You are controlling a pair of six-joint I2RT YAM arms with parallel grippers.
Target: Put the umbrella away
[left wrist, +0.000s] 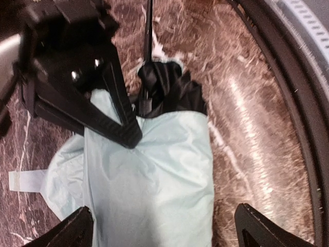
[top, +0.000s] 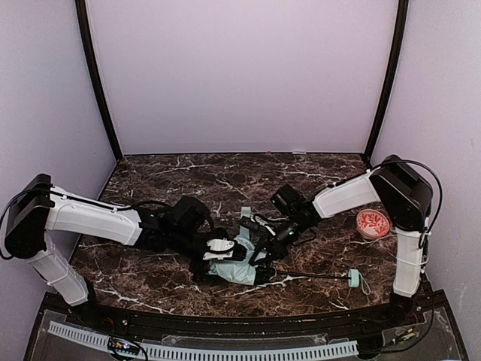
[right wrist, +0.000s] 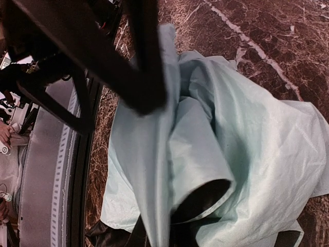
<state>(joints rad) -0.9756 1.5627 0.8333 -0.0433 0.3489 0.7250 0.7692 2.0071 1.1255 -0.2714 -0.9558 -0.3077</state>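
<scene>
The umbrella [top: 239,267] lies collapsed on the marble table, a heap of pale mint fabric with black lining showing. Its thin black shaft [top: 312,275] runs right to the small mint handle [top: 353,278]. My left gripper [left wrist: 169,231] hangs wide open just above the mint fabric [left wrist: 154,175], one finger on each side and nothing between them. My right gripper [left wrist: 128,136] reaches in from the other side, shut on a raised fold of the umbrella fabric. In the right wrist view that fold [right wrist: 154,170] runs down into my right gripper [right wrist: 157,239]. The black lining [left wrist: 169,87] bunches around the shaft.
A round orange-red patterned dish [top: 373,223] sits at the right, beside the right arm's base. The table's black front rim [left wrist: 288,103] and a slotted grey rail [right wrist: 56,170] run close by the umbrella. Lilac walls close in the back and sides.
</scene>
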